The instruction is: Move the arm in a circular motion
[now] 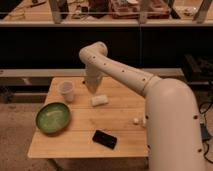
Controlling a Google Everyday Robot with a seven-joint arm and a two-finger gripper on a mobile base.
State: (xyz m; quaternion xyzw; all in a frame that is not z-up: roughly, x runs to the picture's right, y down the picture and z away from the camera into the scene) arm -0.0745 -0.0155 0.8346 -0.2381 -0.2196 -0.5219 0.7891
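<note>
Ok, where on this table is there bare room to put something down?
On the table, bare wood lies between the green bowl and the black device, and in the middle between that device and the white block. The back left is crowded: the gripper hangs beside the cup. The arm hides the right side.

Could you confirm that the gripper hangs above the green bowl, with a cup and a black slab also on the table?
Not quite: the camera view shows the gripper hanging beside the cup, near a white block, not above the green bowl. The cup and black slab are on the table, as you said.
</note>
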